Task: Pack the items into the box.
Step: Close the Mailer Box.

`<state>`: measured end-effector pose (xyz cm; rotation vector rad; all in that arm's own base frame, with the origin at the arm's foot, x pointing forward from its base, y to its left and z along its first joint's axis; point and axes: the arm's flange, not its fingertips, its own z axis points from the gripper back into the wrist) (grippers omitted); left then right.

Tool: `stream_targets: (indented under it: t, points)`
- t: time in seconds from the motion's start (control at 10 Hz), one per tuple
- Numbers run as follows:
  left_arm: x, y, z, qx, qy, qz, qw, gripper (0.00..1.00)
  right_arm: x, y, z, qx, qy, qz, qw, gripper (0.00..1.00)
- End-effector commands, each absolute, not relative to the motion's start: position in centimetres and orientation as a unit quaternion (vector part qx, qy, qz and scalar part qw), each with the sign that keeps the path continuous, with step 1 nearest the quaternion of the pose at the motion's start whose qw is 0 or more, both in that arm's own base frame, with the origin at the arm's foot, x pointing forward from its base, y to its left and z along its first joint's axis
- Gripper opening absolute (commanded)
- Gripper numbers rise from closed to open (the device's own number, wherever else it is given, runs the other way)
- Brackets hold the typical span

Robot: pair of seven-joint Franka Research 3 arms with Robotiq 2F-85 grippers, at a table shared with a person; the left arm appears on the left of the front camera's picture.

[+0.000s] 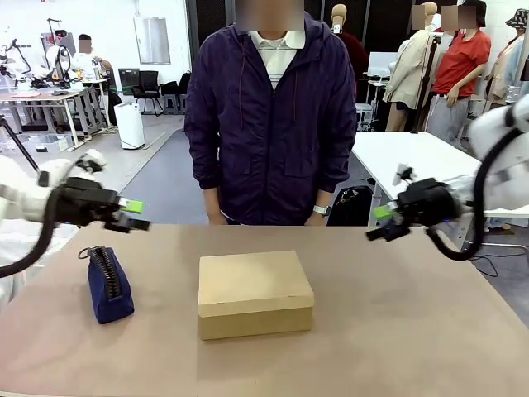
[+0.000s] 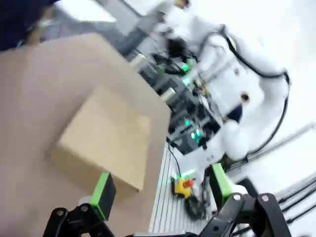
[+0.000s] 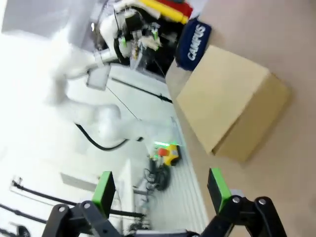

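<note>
Your left gripper (image 1: 132, 213) hangs above the table's (image 1: 397, 314) left side with its jaws apart and nothing between them, and your right gripper (image 1: 382, 222) mirrors it on the right, also spread wide and empty; in each wrist view the green pads (image 2: 102, 195) stand well apart with only the scene beyond showing between them. Just below and ahead of the left gripper lies the navy blue zip pouch (image 1: 109, 284), zipper up, marked "CAMPUS" in the right wrist view; leave it alone, since it is not one of the items. At the middle of the table, between your two grippers, sits the brown cardboard box (image 1: 254, 294), its flap lid down and flat. The stapler and the utility knife are not on the table surface you can see, and the person (image 1: 269, 116) stands at the far edge just behind the box, arms hanging at their sides. So the step in hand looks like opening the box: bring one gripper low to the lid's free edge, catch the flap with a fingertip and swing it up and back on its hinge, while the other gripper steadies the box body so the light cardboard doesn't slide. Keep both arms clear of the far edge, where the person may reach in.
</note>
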<state>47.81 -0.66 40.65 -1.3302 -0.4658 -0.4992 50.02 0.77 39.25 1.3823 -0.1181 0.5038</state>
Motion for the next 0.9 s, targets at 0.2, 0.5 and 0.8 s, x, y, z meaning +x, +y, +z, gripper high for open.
stream_targets:
  t: [0.2, 0.5, 0.8]
  points:
    - [45.9, 6.5, 39.7, -0.617, -0.255, -0.041, 0.744, 1.0, 49.3, -5.3, 38.2, 0.638, -0.11, 0.099, 0.756, 1.0]
    - [46.5, 5.5, 39.9, -0.592, -0.198, -0.081, 0.777, 1.0, 48.7, -5.3, 38.5, 0.65, -0.061, 0.15, 0.743, 1.0]
    - [46.5, 5.5, 39.9, -0.592, -0.198, -0.081, 0.777, 1.0, 48.7, -5.3, 38.5, 0.65, -0.061, 0.15, 0.743, 1.0]
